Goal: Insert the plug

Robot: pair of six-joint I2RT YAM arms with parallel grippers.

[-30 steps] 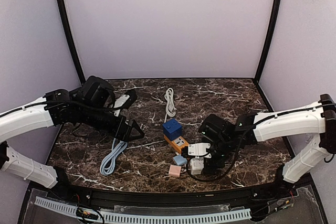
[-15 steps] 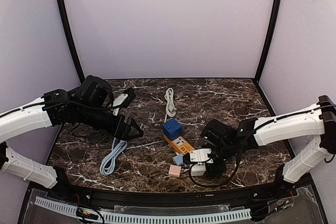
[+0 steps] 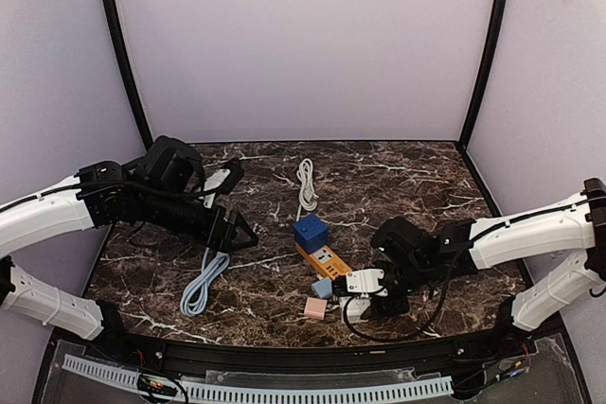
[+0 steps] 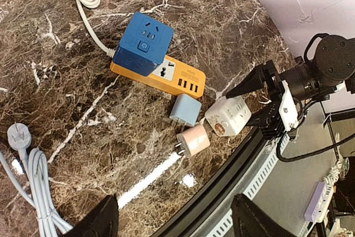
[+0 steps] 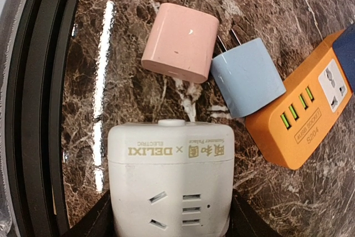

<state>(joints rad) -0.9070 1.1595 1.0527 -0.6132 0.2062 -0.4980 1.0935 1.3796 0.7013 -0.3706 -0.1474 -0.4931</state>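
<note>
Closest to the front, right beside the black rail (image 5: 39,109) at the edge of the desk (image 3: 407,177), is the white plug adapter (image 5: 169,181). It sits on the marble with its socket face toward the wrist camera and the brand lettering on top. The right tool (image 5: 172,203) has a finger on each side of it, and both look pressed flat against the sides, so I'd call that a grip. The adapter's base is on the desk, not lifted.

Just past it is a pink charger (image 5: 178,41), with a small gap between the two. Its prongs point away from a light blue charger (image 5: 247,77), and those two are almost corner to corner. The light blue one is right up against the long side of the orange power strip (image 5: 302,120). The strip lies at an angle, with green USB ports and one wall-type socket on the end nearest the chargers, and nothing is in that socket. A blue cube (image 4: 142,43) sits on the strip's far end.

On the left, the left tool (image 4: 175,220) hangs above the desk with its fingers spread wide and nothing between them, well apart from the strip. Near it lies a bundled pale blue cable (image 3: 201,286) with its plug lying loose on the marble.

Farthest back is a bundled white cord (image 3: 305,184), and one strand runs from it to the spot where the blue cube sits.
</note>
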